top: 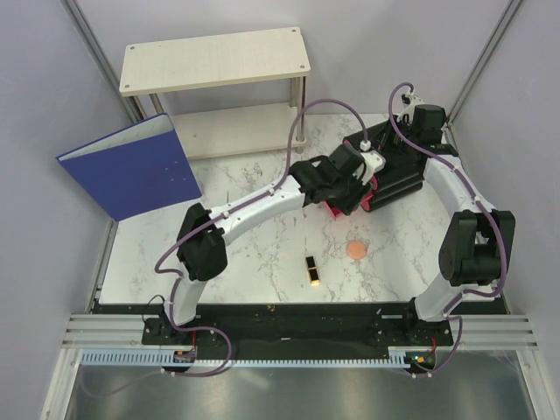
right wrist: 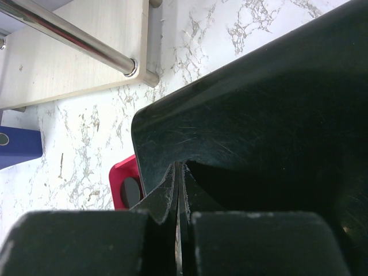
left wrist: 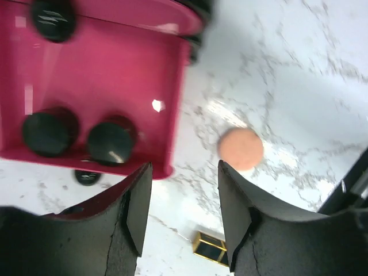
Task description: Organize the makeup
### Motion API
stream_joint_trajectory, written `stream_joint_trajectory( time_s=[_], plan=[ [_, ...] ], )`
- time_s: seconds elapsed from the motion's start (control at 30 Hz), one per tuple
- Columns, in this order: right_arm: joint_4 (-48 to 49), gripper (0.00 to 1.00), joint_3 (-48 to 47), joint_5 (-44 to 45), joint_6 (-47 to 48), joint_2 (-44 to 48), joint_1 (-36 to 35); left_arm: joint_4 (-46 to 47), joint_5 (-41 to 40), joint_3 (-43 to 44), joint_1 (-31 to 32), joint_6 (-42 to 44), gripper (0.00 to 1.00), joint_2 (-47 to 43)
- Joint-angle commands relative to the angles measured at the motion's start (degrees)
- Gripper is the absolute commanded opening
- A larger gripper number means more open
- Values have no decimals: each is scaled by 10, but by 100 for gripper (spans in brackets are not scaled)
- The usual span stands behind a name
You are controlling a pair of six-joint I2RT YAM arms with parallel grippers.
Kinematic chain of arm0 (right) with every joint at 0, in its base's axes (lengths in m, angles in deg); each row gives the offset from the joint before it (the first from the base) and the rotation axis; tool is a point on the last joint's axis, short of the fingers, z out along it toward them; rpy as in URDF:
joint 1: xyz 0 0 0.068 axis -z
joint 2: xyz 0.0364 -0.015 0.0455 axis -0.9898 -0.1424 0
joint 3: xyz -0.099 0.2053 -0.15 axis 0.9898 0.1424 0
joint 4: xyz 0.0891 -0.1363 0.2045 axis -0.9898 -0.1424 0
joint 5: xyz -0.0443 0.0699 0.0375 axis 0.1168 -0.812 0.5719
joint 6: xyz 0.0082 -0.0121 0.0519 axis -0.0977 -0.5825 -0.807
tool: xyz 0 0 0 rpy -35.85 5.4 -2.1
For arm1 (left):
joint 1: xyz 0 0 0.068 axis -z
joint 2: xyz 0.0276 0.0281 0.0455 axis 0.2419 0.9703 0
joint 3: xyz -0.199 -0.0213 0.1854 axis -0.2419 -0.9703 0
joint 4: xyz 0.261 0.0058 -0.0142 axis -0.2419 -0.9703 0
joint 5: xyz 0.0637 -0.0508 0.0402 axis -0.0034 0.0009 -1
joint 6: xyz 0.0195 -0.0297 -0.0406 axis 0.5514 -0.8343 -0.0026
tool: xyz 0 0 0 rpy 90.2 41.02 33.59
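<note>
My left gripper (left wrist: 184, 172) hangs open and empty over the table, just beside the corner of the pulled-out pink drawer (left wrist: 115, 75). Three dark round makeup tops stand in that drawer (left wrist: 53, 17) (left wrist: 49, 131) (left wrist: 112, 141). Whether they are jars or tube caps I cannot tell. A small black round piece (left wrist: 87, 176) lies on the table under the drawer's edge. The peach puff (left wrist: 240, 148) (top: 357, 250) and the black-and-gold lipstick (left wrist: 211, 247) (top: 311, 269) lie on the marble. My right gripper (right wrist: 179, 169) is shut, its tips against the black organizer box (right wrist: 259, 103).
The black organizer (top: 398, 179) stands at the back right, with the pink drawer (top: 335, 213) sticking out toward the middle. A wooden shelf (top: 214, 59) stands at the back. A blue binder (top: 131, 166) leans at the left.
</note>
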Motion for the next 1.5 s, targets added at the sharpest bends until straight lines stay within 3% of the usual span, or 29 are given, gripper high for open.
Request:
stream_joint_trajectory(
  time_s=[0.0,0.3,0.47,0.93,1.27,1.47],
  plan=[
    [-269,0,73,67,37,-81,-2,8,11,-57,66,57,56,2],
    [-268,0,79,68,39,-79,-2,40,27,-114,116,78,58,33],
    [-269,0,83,70,39,-74,-2,59,19,-116,117,81,63,54],
    [-292,0,88,90,52,-62,-3,72,2,-70,115,75,63,121],
    [-293,0,91,91,41,-56,-3,130,-26,-125,113,67,59,72],
    [-298,0,90,96,45,-53,-3,131,-3,-97,104,66,59,109]
  ],
)
